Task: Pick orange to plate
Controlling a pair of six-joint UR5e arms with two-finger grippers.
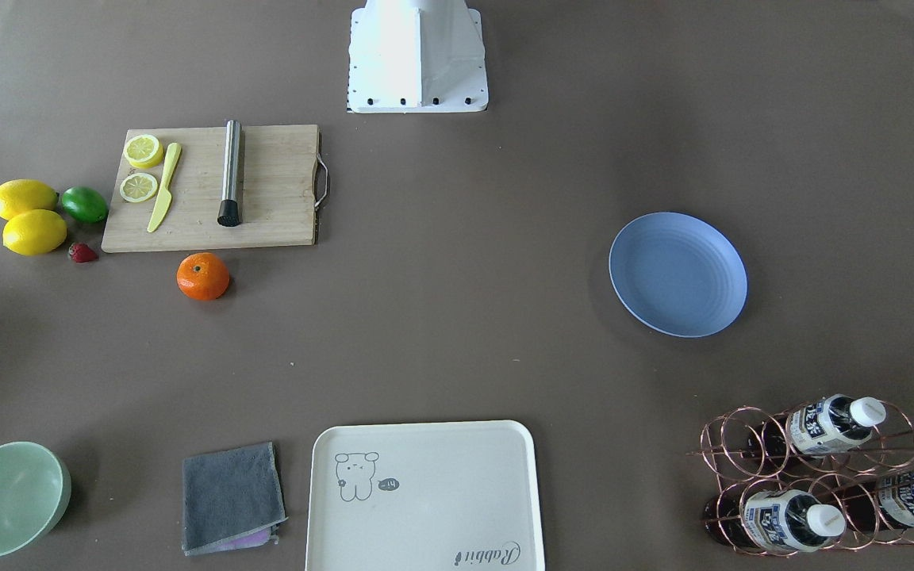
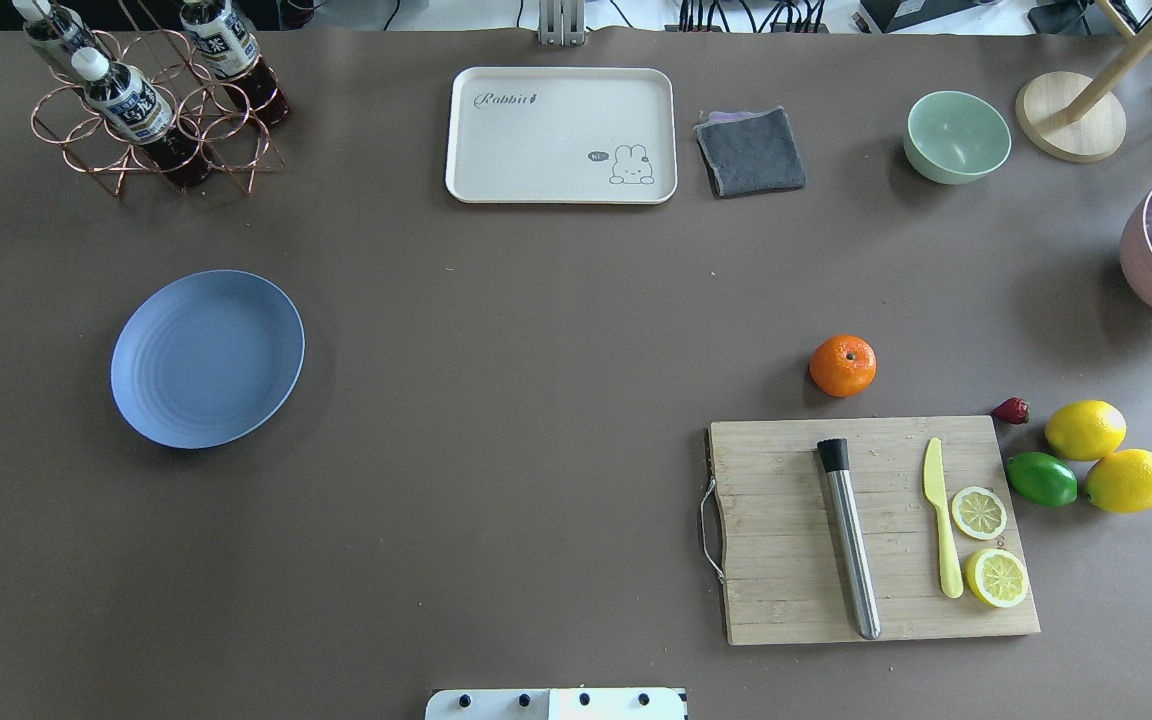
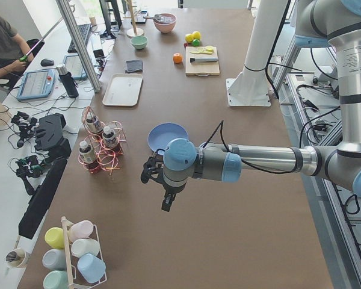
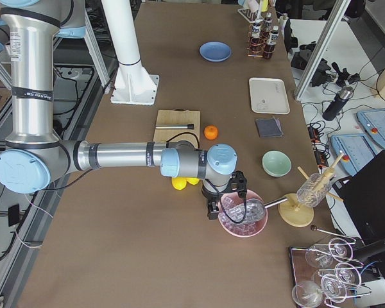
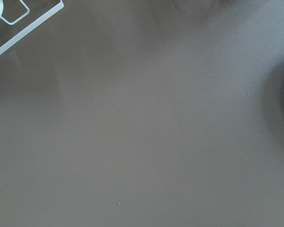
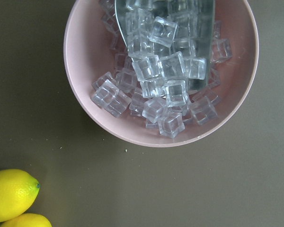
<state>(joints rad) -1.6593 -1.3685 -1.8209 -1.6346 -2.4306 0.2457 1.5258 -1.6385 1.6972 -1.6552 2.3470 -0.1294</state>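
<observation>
Bright-orange, small and round, the orange fruit (image 2: pixel 843 365) is sitting on the brown counter (image 2: pixel 536 400) with its dark stem dimple facing up. It is lying on the robot's right half, just beyond the far edge of the pale wooden cutting board (image 2: pixel 786 520) and not touching it. The round periwinkle-blue ridged plate (image 2: pixel 207 358) is lying bare on the left half, well apart from the fruit.

Neither arm is showing in the overhead or front views. The left fingers (image 3: pixel 166 203) are hanging over bare counter near the plate. They are appearing only in the side view, and they are spread wide open. The right fingers (image 4: pixel 212 210) are hovering beside the pink bowl of ice cubes (image 6: pixel 85 94), near two yellow lemons (image 6: pixel 12 194). They are spread wide open too.

Judgement: the task is looking unstarted and the orange untouched.

Handling estimate: the fruit is likely light and firm enough for a moderate squeeze. Its skin is looking smooth, and being round it is apt to roll if nudged off-centre.

Hold: come straight down and close across the widest girth, with the dimple between the pads. Closing parallel to the board's edge is likely keeping both pads clear of the wood.

The right arm is the nearer one, but the carry to the plate is long. A low release at the plate's centre is advisable, since the rim is looking shallow.
</observation>
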